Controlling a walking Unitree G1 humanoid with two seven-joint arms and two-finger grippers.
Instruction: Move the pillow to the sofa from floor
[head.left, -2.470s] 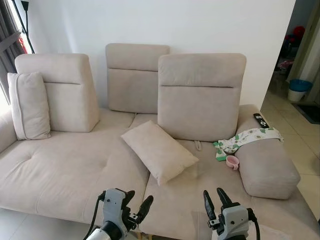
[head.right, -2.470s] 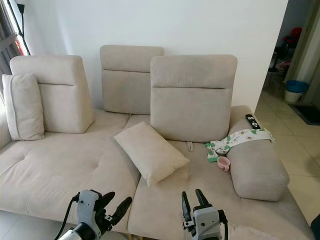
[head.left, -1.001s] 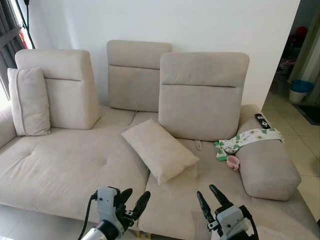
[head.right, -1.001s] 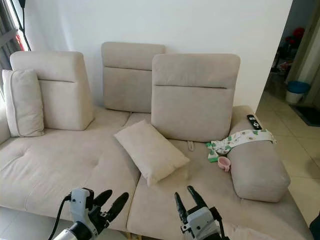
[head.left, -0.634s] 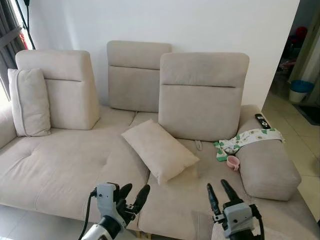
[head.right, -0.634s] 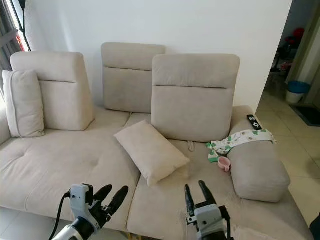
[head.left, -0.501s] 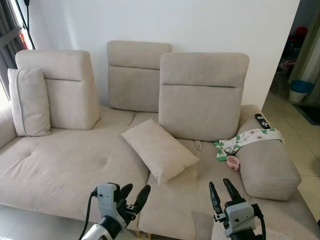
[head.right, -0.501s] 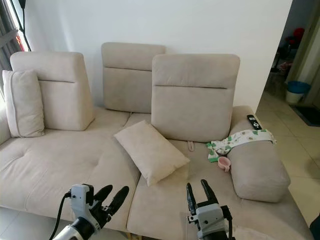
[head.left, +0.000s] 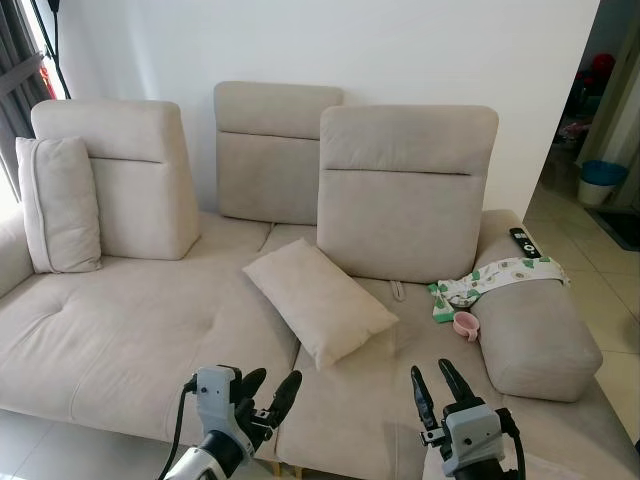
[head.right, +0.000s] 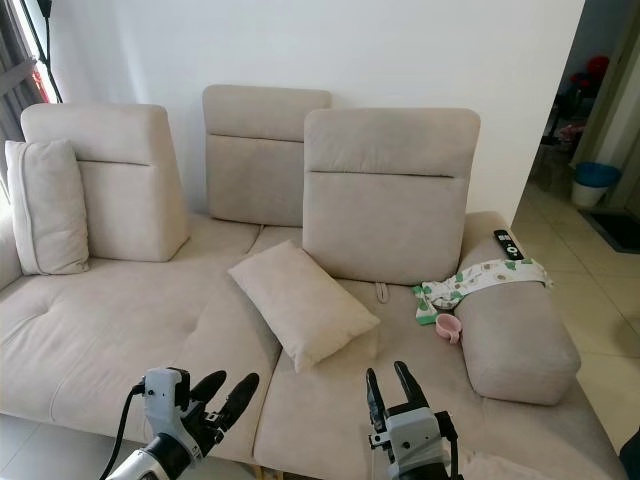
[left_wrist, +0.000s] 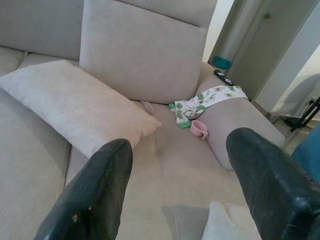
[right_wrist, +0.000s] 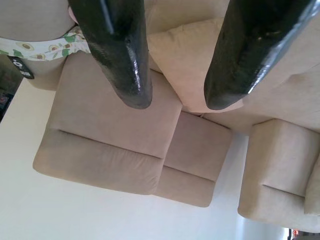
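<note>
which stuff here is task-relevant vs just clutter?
Task things: pillow lying on the sofa seat; left gripper and right gripper, both open and empty, low in front of the sofa.

Lying about: patterned cloth over the armrest, pink cup, remote, upright cushion, blue bin.

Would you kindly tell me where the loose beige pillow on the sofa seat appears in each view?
Left eye view: pillow, centre, below the tall backrest.
Right eye view: pillow, left of centre.
Left wrist view: pillow, beside the backrest.
Right wrist view: pillow, between the black fingers.
Shared landmark: the backrest.
</note>
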